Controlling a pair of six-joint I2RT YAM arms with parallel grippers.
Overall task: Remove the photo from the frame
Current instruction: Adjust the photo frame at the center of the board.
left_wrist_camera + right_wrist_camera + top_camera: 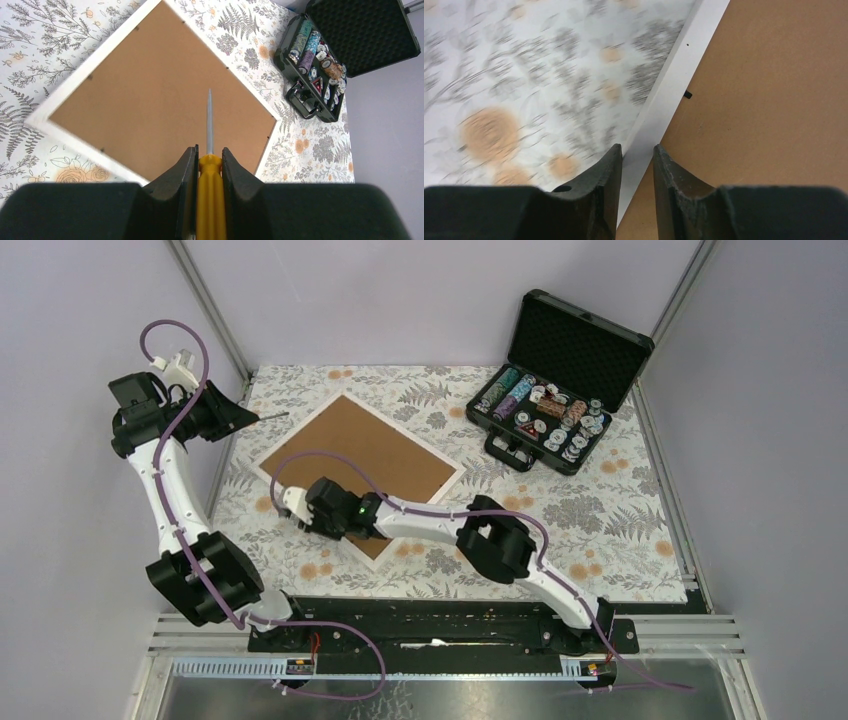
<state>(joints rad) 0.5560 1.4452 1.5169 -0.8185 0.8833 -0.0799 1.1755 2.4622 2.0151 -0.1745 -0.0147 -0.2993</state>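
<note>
On the floral table [625, 515] the frame [360, 452] lies back-up, turned like a diamond with only its brown board showing. The chip case [560, 390] sits open off to its right. Left gripper [210, 151] is out by the left wall, clamped on a yellow-handled screwdriver [210, 177]. Right gripper [637, 151] is at the frame's near-left edge, jaws narrow with the white border between them. Can't tell if it's actually pinching.

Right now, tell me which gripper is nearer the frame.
Right. The right gripper is at the frame's near-left white edge, one finger on either side of the border. The left gripper, holding a screwdriver, is raised off to the frame's left, apart from it.
</note>
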